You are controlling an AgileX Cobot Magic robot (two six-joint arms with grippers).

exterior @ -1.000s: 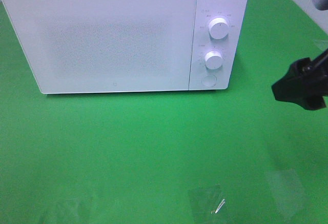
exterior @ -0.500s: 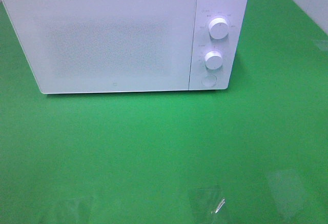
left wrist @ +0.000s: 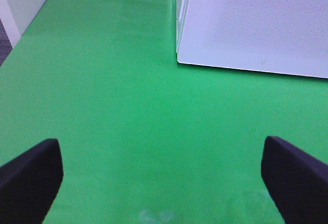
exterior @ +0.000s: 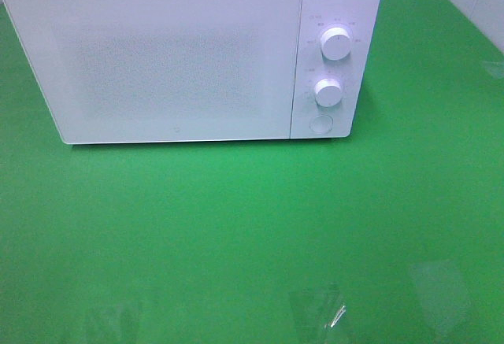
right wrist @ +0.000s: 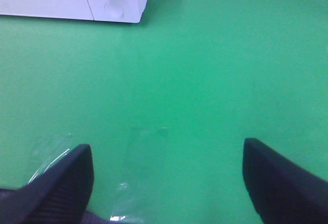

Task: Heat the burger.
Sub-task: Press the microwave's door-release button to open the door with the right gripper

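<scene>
- Well, the burger does not show in any view. It is not on the green table (exterior: 236,226), and the door is too milky to see through.
- The white microwave (exterior: 157,61) stands at the back of the table with its door (exterior: 165,64) shut flat. I think the burger is inside, because food must be shut in to get hot, but I cannot be sure.
- Two round knobs, one higher (exterior: 336,44) and one lower (exterior: 328,91), sit above a round button (exterior: 320,124) at the right end of the front. They face the arms, so a gripper could reach them.
- A few clear shiny patches (exterior: 315,312) lie on the table near the front.
- The left gripper (left wrist: 161,162) has its jaws spread wide. It holds nothing and touches nothing, and it hangs over bare table with the microwave's left corner ahead of it.
- The right gripper (right wrist: 166,157) is wide apart too, and empty. It hangs over the clear patches, well apart from the knobs.
- Neither gripper shows in the high view, so both are just past its near edge.
</scene>
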